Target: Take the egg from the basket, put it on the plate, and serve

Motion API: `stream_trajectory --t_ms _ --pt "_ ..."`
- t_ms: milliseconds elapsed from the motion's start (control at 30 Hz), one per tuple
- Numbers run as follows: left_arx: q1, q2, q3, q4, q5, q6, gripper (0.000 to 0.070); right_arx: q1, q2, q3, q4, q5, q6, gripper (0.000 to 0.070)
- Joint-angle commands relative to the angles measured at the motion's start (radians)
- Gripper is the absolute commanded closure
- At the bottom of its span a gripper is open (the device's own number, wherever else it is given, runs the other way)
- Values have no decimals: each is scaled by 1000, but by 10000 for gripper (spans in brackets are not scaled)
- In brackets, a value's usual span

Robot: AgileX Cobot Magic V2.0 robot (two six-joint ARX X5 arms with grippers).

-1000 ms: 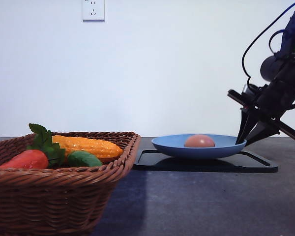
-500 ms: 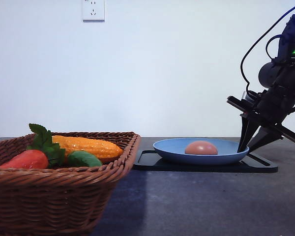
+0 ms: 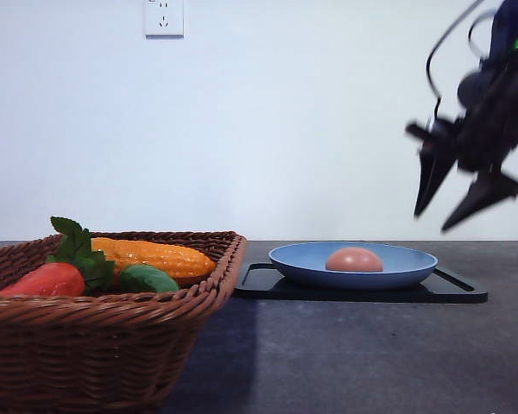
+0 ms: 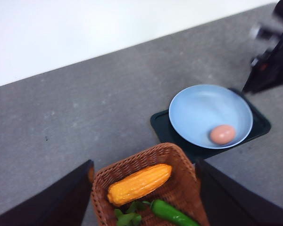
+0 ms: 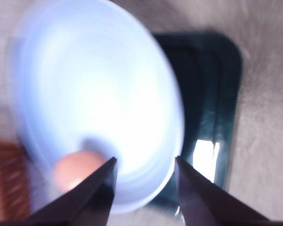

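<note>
Though blurred at the upper right of the front view, showed right gripper (image 3: 453,211) with fingers spread apart and empty, hanging clear above the plate's right rim. Found egg (image 3: 354,260) lying loose in the blue plate (image 3: 298,257), itself seated on a black tray (image 3: 259,280) right of centre. Left the basket (image 3: 95,345) at lower left with corn (image 3: 151,256). Showed left gripper (image 4: 144,197) with fingers wide apart, holding nothing. Judged egg light, smooth, round, likely to roll and perhaps brittle; best pinched gently across its narrow middle. Judged plate stiff, better taken by its rim.
</note>
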Motion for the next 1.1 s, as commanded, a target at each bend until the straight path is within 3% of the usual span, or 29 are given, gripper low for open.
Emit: stream_trajectory --t_ms 0,133,233,300,467,700,833,1067 --pt "2 24 18 14 -8 33 350 -2 -38 27 -32 2 -29 453" --pt "39 77 18 24 -8 88 496 15 -156 24 -92 59 -55 556" --pt "70 121 18 19 -8 162 633 68 -259 4 -113 133 -102 670" --pt "99 149 17 9 -8 208 700 110 -324 -15 -129 192 -122 700" --pt "228 206 16 -26 21 215 700 239 -487 -93 -130 351 -133 700" --pt "413 176 -57 -13 207 200 700 402 -725 -337 38 501 -133 700" --pt "466 101 -179 91 251 176 700 448 -864 -530 195 570 -133 700" --pt "468 -100 -472 322 270 64 700 459 -1076 -870 488 576 -122 700"
